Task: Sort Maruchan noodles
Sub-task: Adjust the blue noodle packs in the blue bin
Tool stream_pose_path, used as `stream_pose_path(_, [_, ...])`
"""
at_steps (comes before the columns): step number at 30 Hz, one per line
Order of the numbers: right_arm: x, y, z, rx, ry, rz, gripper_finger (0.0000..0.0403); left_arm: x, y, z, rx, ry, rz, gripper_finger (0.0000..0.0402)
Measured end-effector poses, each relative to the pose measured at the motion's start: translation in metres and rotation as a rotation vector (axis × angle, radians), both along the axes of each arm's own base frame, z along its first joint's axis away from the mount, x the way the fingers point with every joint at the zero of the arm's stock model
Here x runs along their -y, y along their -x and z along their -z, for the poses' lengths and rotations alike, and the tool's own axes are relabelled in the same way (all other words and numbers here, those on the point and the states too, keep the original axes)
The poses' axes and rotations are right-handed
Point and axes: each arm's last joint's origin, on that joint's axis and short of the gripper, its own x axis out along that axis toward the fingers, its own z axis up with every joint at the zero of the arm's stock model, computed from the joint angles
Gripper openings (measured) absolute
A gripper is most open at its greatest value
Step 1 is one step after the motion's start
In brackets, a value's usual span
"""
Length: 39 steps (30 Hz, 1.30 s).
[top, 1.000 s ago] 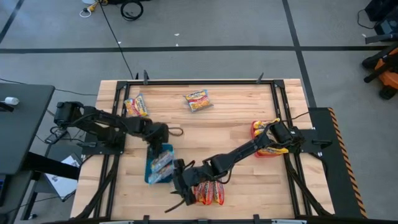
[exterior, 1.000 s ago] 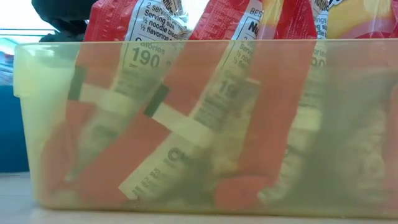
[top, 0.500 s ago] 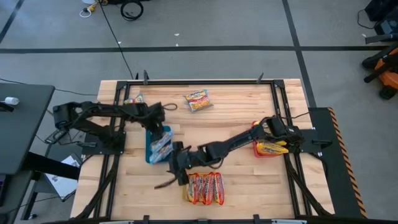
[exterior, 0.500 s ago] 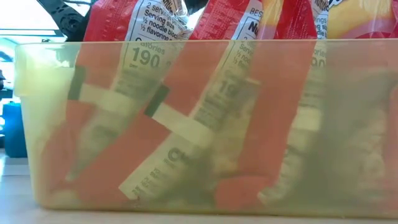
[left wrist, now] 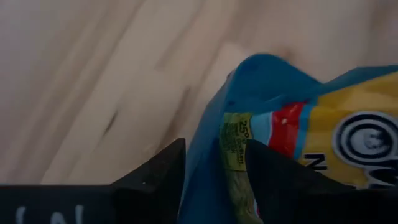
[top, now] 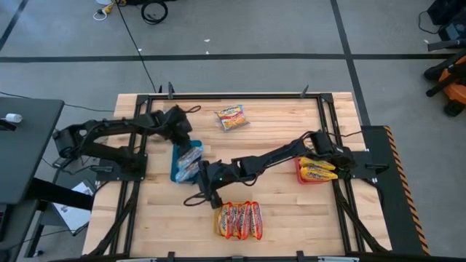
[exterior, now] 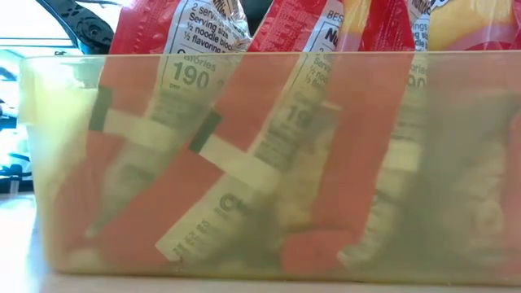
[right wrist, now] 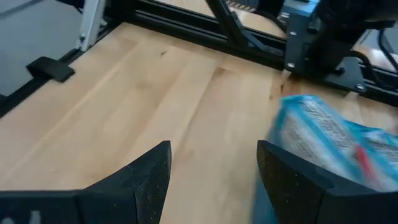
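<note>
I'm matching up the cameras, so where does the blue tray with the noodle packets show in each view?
High view: blue tray, left of centre.
Low view: not in it.
Left wrist view: not identifiable; a packet covers part of it.
Right wrist view: tray under its packets.
Shared landmark: wooden table.

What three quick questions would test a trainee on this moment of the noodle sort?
1. True or false: the right gripper is open and empty.
2. Which tray holds the red-orange packets? A blue, B yellow, C red.
3. Fill in: the left gripper is pinching a noodle ____.
Key: 1 true. 2 B, the yellow tray. 3 packet.
</note>
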Motion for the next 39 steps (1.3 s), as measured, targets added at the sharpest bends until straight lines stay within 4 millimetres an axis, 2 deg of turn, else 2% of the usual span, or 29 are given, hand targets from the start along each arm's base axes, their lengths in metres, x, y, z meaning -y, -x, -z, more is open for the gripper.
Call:
stream_pose_path(5, [0.015,0.000,0.007,-0.020,-0.009,0.021,0.0242,0.012,-0.013,-0.004,0.078,-0.049,0.127,0.0171])
stream_pose_path(10, [0.028,0.001,0.013,-0.043,-0.007,0.047,0.0242,0.026,-0.023,-0.007,0.157,0.002,0.251,0.0171])
stream_pose_path(18, [0.045,0.003,0.020,-0.055,0.040,0.155,0.0242,0.045,-0.022,-0.004,0.109,0.046,0.407,0.0171])
stream_pose_path(24, [0.047,0.001,0.015,-0.025,0.044,0.152,0.0242,0.046,-0.018,-0.002,0.083,0.083,0.425,0.0171])
stream_pose_path(27, [0.041,-0.003,0.009,-0.014,0.025,0.130,0.0242,0.042,-0.016,-0.001,0.080,0.093,0.402,0.0171])
stream_pose_path(31, [0.019,-0.005,-0.003,0.040,-0.018,0.034,0.0242,0.034,-0.013,0.000,0.067,0.086,0.338,0.0171])
stream_pose_path(36, [-0.015,0.001,-0.004,0.043,-0.032,-0.047,0.0242,0.026,-0.010,0.000,0.057,0.063,0.287,0.0171])
stream_pose_path(39, [-0.026,0.003,-0.004,0.042,-0.039,0.008,0.0242,0.023,-0.009,0.000,0.056,0.066,0.262,0.0171])
